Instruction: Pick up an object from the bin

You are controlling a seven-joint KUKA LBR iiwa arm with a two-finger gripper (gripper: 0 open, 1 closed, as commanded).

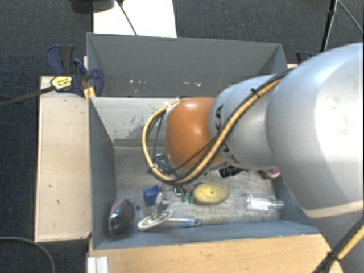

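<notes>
The grey metal bin is entered from the right by the arm. Its wrist, capped by an orange cover and looped with cables, is angled down towards the near-left part of the bin floor. The gripper is seen just below the cover, low over the floor. It is largely masked by the wrist and cables, so whether it is apart or together cannot be told, and nothing can be said to be held. Two things lie closest to it: a small blue block just to its left and a pale silvery piece just on its near side, against the near wall. Either may be judged the likely target, though which one cannot be settled. A yellow-green round thing lies a little to the right, and a clear plastic vial further right. A black rounded thing is tucked into the near-left corner, and a pink thing is partly covered by the arm. The things are scattered singly along the near side rather than heaped, which is judged to leave room for a descent from above. However, the nearness of the wall to the silvery piece is judged to limit how a grasp there could be approached.
</notes>
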